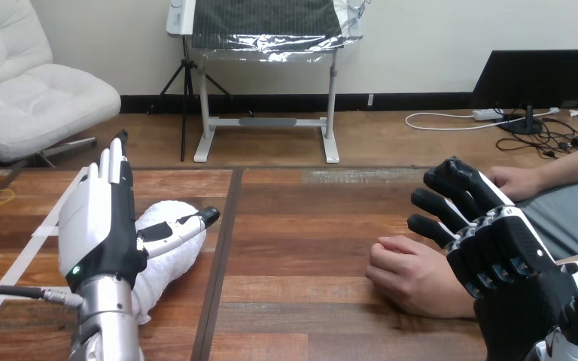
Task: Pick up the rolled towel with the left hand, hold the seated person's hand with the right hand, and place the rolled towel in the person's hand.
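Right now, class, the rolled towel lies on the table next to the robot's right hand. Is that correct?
No, the side is wrong. The head view shows the rolled towel lying on the table next to the robot's left hand, whose thumb reaches over it.

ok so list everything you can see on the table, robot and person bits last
table: one, brown wood, under everything
rolled towel: one, white, on the table's left half
loop: one, small, yellow, maybe a rubber band, near the far left edge
tape strip: one, white, slanting across the table's left side
person's near hand: one, loosely closed, resting on the table right of centre
person's far hand: one, at the table's far right edge
left hand: one, black and white, fingers straight, beside the towel with its thumb over the towel's top
right hand: one, black and white, over the person's near wrist, no grip seen
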Controlling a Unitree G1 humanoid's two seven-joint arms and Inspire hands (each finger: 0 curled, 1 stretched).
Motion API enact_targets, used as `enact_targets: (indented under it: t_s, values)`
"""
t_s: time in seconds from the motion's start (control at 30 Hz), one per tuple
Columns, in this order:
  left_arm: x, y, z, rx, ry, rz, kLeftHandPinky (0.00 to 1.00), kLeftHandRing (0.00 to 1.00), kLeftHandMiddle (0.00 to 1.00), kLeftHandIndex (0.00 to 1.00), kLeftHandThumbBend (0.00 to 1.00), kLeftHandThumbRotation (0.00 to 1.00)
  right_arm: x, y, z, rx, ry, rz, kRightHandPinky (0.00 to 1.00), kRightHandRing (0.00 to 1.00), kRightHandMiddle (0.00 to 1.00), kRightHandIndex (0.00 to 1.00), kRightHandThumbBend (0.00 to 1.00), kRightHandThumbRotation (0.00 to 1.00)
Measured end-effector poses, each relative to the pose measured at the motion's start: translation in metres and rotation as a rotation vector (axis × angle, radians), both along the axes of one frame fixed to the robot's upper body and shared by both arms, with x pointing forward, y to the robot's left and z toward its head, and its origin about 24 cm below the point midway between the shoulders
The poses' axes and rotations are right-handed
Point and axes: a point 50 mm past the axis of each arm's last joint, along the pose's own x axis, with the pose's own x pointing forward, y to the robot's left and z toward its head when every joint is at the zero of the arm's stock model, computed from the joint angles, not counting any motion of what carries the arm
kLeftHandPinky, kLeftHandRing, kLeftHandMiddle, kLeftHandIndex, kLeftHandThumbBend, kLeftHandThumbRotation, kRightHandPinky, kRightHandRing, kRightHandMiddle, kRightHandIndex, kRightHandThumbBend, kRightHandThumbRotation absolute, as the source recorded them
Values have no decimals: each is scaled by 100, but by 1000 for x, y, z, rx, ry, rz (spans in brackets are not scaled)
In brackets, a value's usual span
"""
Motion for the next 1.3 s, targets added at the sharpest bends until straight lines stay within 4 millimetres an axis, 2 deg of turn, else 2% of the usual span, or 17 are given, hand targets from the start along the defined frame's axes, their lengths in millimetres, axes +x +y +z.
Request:
enact_targets:
  t_s: [0.83,1.3]
  values:
    - [11,-3,-7,94,113,103,100,98,98,97,94,40,0,0,0,6,-1,1,84,88,89,87,87,100]
    - [18,-10,-5,120,253,112,100,95,95,94,92,47,0,-1,0,10,-2,2,86,88,89,87,87,100]
